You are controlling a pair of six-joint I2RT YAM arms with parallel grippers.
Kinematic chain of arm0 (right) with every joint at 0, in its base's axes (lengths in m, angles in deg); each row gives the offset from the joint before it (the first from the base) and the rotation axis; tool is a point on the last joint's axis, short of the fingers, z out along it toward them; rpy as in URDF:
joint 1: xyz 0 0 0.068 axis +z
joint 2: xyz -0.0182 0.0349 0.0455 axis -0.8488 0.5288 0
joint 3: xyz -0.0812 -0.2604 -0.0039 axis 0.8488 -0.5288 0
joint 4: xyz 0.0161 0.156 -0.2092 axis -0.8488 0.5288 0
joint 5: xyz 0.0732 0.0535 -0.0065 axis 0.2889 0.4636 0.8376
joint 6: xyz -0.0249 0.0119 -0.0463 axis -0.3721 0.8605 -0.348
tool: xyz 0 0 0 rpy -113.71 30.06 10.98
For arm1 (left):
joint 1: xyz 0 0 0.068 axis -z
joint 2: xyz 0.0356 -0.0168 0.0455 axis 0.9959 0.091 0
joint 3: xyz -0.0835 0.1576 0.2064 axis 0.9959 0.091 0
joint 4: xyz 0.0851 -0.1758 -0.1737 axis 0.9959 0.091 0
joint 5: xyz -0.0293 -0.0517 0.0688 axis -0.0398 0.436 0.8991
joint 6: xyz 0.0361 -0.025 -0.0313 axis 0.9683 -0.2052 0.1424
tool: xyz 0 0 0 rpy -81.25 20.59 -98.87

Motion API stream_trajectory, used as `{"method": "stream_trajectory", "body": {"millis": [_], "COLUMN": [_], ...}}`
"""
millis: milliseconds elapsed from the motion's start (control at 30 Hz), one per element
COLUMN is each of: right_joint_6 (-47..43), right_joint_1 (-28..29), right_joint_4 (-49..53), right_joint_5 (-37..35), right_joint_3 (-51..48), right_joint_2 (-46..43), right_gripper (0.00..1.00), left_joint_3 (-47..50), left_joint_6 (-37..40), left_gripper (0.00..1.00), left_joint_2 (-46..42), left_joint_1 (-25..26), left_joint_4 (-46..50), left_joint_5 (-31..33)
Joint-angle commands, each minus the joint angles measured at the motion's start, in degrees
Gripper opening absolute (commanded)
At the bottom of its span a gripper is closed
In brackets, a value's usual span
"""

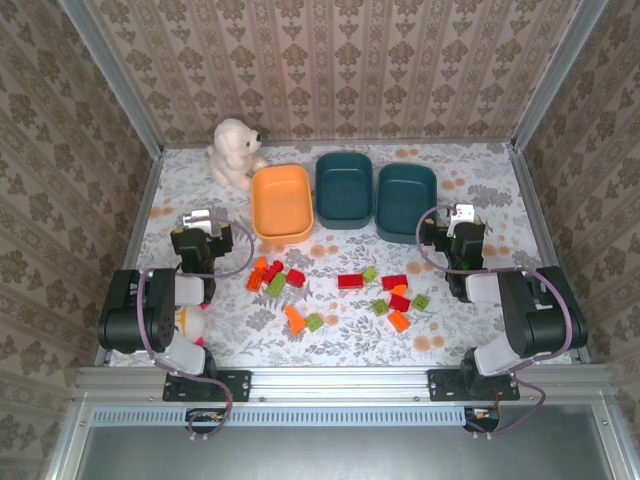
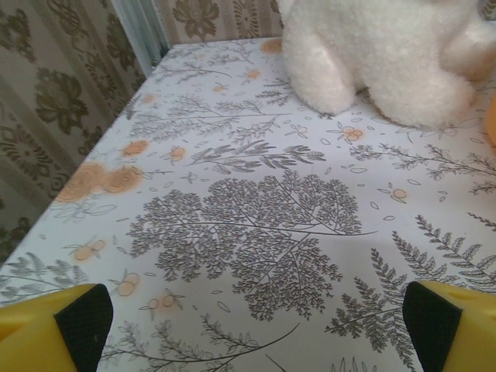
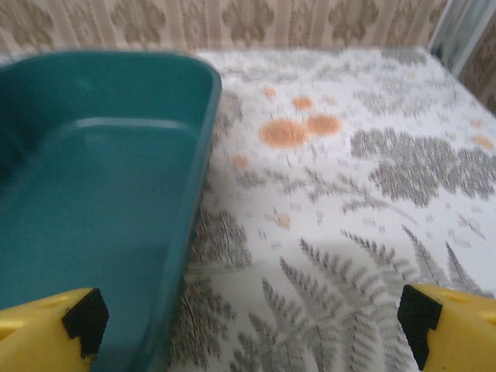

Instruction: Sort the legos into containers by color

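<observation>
- Across the lower middle of the overhead view, the legos (image 1: 350,281) lie scattered on the table (image 1: 480,180) in two loose groups, with red, orange and light green mixed. None sits in a tub yet.
- The containers stand in a row at upper middle: the orange tub (image 1: 280,200) on the left, then the middle teal tub (image 1: 343,188) and the right teal tub (image 1: 406,200). All look empty.
- The left gripper (image 1: 200,222), at left centre, is spread wide and holds nothing. The right gripper (image 1: 462,215), at right centre, is also released and empty, just beside the right teal tub.
- The first pick is probably next. It would go best on an outlying brick, descending from above with the fingers straddling it so neighbours are not nudged.
- Bare table separates bricks from tubs. The side walls run close at the frame's left and right edges. The white plush toy (image 1: 235,150) sits just beside the orange tub's upper-left corner, so carries should be lifted over the rims.
</observation>
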Motion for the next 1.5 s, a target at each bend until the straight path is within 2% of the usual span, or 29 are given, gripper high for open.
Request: {"method": "stream_trajectory", "body": {"millis": [0,67,100,167,200,233,267,300,333,367,433,467,500,633,767,867,933,1067,1133,1267,1467], "right_joint_6": [0.79,2.91,6.51,19.69,26.32,33.74,41.15,43.99,41.18,39.5,41.92,42.68,43.09,45.25,45.71,43.75,43.49,44.45,45.65,47.43,47.46], "right_joint_1": [2.39,3.52,4.37,4.05,3.44,3.0,2.99,2.32,1.74,2.26,4.13,4.88,5.73,9.31,9.56,9.35,9.41,8.63,8.33,8.29,8.3], "right_joint_4": [15.9,20.68,25.4,43.27,56.23,70.85,81.61,86.42,86.64,88.04,95.76,99.22,102.02,112.25,113.94,108.74,107.75,102.85,99.47,95.8,90.61], "right_joint_5": [-6.38,-7.46,-9.84,-11.8,-10.63,-10.21,-11.46,-8.0,-1.75,1.91,1.43,2.59,3.5,7.55,12.61,18.08,18.81,21.75,23.01,23.49,24.29], "right_joint_3": [8.09,12.99,17.51,29.13,36.56,43.88,47.61,49.13,48.89,49.03,50.17,50.65,51.03,48.59,40.4,34.57,32.5,27.84,25.22,22.39,20.35], "right_joint_2": [-11.06,-17.77,-20.72,-23.01,-22.42,-20.85,-19.47,-18.54,-18.21,-17.98,-17.43,-16.94,-16.43,-14.43,-15.1,-15.79,-14.5,-11.59,-10.86,-9.45,-6.17], "right_gripper": [1.0,1.0,1.0,1.0,1.0,1.0,1.0,1.0,1.0,1.0,0.95,0.9,0.87,0.84,0.82,0.82,0.82,0.79,0.73,0.7,0.67], "left_joint_3": [-0.29,-2.21,-3.8,-8.83,-12.7,-17.7,-23.9,-28.51,-30.39,-29.28,-25.56,-25.22,-25.96,-31.61,-31.13,-28.05,-27.0,-27.12,-27.4,-27.6,-29.42], "left_joint_6": [4.11,2.43,0.52,-3.45,-10.04,-21.67,-37.71,-50.12,-56.12,-57.25,-56.04,-56.32,-55.68,-46.88,-43.22,-41.11,-40.47,-39.02,-38.61,-39.09,-38.79], "left_gripper": [1.0,1.0,1.0,1.0,1.0,1.0,1.0,1.0,1.0,1.0,1.0,1.0,1.0,1.0,1.0,1.0,1.0,1.0,1.0,1.0,1.0], "left_joint_2": [-10.5,-17.93,-22.04,-27.33,-29.29,-30.69,-31.27,-31.13,-30.51,-29.96,-28.42,-27.08,-26.01,-23.29,-22.18,-22.65,-23.21,-23.28,-22.81,-22.74,-22.48], "left_joint_1": [5.11,9.3,10.66,13.86,14.6,14.38,13.81,12.9,12.3,10.93,7.24,7.46,8.9,19.34,25.76,26.66,26.92,27.19,27.36,28.01,30.26], "left_joint_4": [5.56,11.17,14.58,23.36,30.48,41.83,61.34,73.7,82.58,81.39,73.13,72.48,74.29,84.31,90.55,89.1,86.98,83.54,82.06,78.1,74.49], "left_joint_5": [8.52,13.31,13.08,15.69,17.76,18.17,17.47,15.64,13.16,6.65,-11.66,-15.47,-16.25,-14.46,-19.5,-28.73,-35.16,-42.14,-43.66,-45.01,-43.1]}}
